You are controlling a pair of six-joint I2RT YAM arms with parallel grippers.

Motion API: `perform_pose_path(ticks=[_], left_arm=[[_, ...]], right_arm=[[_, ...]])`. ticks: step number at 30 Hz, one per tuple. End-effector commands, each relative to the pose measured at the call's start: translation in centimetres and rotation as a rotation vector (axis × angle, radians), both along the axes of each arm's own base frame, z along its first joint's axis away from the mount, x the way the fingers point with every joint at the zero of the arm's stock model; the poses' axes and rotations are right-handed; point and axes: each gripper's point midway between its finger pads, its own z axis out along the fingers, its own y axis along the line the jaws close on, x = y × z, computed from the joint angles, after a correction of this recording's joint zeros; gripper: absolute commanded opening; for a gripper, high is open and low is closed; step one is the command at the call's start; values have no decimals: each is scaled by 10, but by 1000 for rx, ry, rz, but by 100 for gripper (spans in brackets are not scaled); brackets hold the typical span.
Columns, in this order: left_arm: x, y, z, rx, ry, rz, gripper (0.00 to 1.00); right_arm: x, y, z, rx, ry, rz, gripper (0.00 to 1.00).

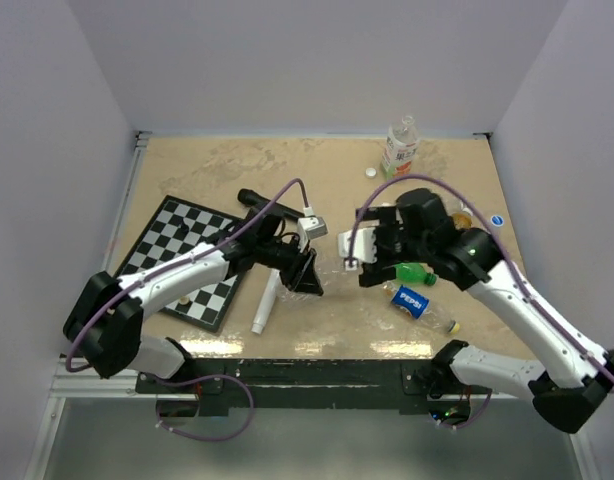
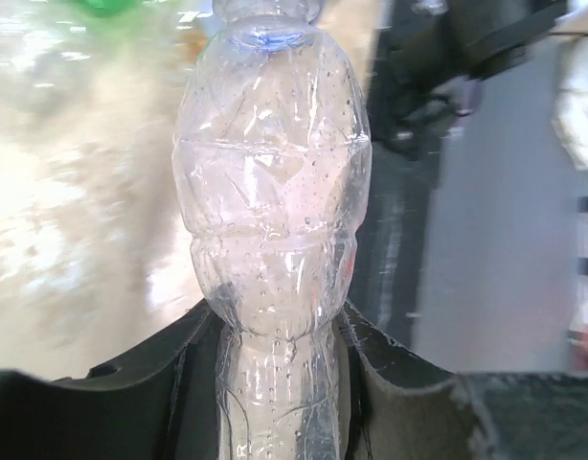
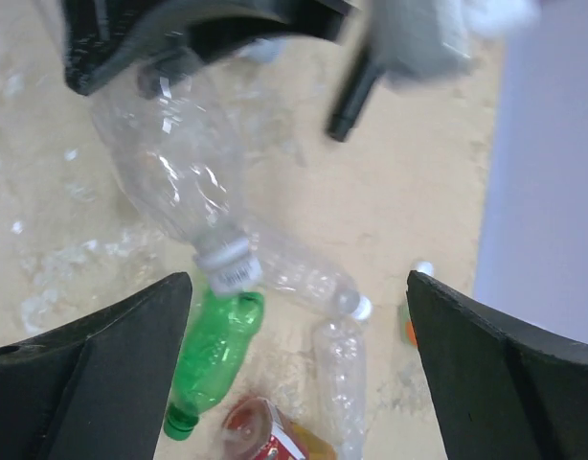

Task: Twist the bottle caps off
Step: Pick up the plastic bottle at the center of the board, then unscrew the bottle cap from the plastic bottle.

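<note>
We log left fingers pinching the clear bottle low on its body, its white cap still on, facing our spread, empty right fingers; a loose cap and a blue cap lie beyond that bottle, so we judge several unscrewings remain.
</note>
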Motion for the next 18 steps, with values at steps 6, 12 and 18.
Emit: perform_pose_path(ticks=[6,12,18], left_arm=[[70,53,39,157,-655,243,0],[83,81,58,232,-815,347,0],[70,97,72,130,-910,421,0]], right_arm=[[-6,-17,76,375,32,-81,98],[10,1,86,563,205,-171,98],[21,23,76,567,415,-185,98]])
